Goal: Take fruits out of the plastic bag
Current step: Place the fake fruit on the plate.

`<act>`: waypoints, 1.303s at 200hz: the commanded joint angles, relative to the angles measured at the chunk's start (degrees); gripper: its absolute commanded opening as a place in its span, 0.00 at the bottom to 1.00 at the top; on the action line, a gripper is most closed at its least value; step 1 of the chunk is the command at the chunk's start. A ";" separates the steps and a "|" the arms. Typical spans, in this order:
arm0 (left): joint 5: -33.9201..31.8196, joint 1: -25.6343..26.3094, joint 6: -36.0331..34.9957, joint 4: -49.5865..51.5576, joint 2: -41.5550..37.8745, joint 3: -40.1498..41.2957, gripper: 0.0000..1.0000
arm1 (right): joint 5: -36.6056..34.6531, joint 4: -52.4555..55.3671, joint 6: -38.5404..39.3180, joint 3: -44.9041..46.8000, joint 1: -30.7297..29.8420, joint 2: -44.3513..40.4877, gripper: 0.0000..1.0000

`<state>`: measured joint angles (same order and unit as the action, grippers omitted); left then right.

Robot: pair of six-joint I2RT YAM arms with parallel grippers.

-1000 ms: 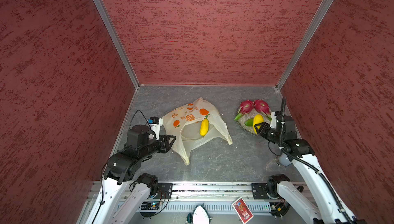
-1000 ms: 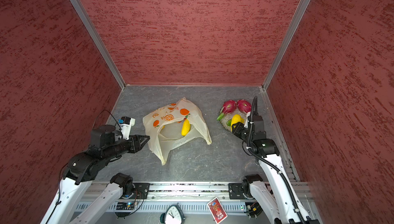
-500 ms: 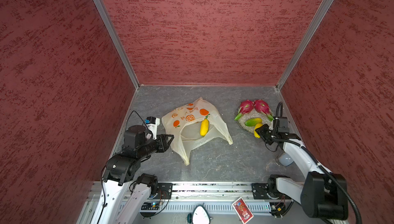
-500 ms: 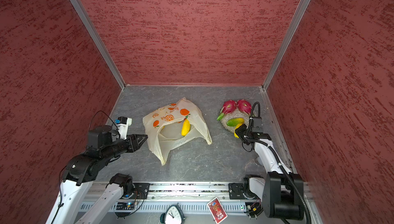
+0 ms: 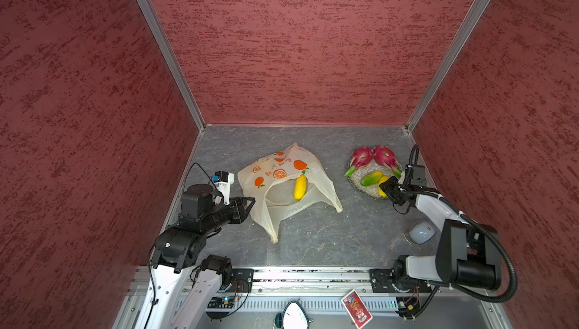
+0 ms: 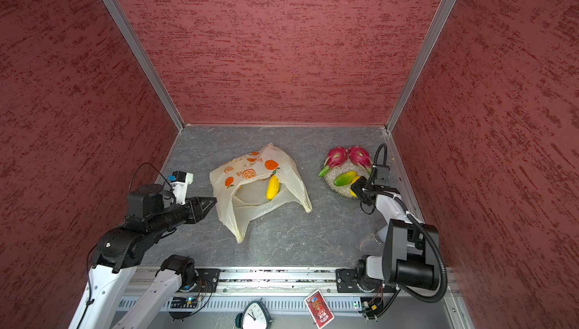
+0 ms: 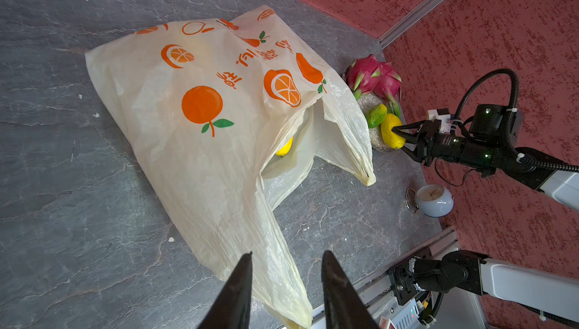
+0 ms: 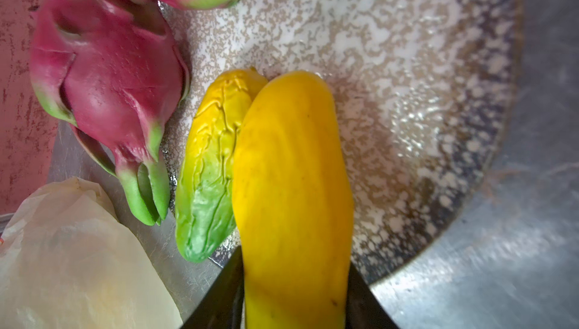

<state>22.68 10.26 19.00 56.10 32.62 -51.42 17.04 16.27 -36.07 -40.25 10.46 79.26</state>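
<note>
Risk, in a top view: right claw (image 5: 388,186) pinched a yellow mango (image 5: 381,190) low at the near rim of the plate (image 5: 357,186). Released there, it could roll onto the worktop (image 5: 313,242). 1 bagged mango (image 5: 300,187) lay in the open mouth of the plastic bag (image 5: 272,167).

Left wrist: left claw (image 7: 287,253) spread, empty, high above the table at the bag's left side. Thin film could snag and drag.

Right wrist: grip sat at the mango's end, tight beside the green-yellow mango (image 8: 213,167) and 2 dragon fruits (image 8: 106,76). A nudge could shove them off.
</note>
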 commanded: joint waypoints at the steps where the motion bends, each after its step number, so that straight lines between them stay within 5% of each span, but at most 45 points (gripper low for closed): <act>1: 0.88 -0.51 -1.02 -0.87 0.07 0.44 0.38 | 5.16 -2.96 2.38 -2.26 0.26 3.14 0.41; 143: 0.79 -1.21 -0.94 -0.73 0.42 0.40 0.37 | 11.00 -6.32 3.28 -0.01 -2.43 1.64 0.44; 214: 0.70 -1.19 -0.89 -0.66 0.43 0.51 0.37 | -0.33 1.92 11.63 -6.41 -1.63 3.48 0.50; 260: 0.53 -1.21 -0.82 -0.64 0.25 0.53 0.37 | -0.69 1.27 10.91 -7.96 -1.54 5.88 0.54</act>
<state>22.92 9.52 19.03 56.10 33.04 -51.42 18.31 16.75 -25.91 -47.79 8.73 84.90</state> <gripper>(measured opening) 0.371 0.524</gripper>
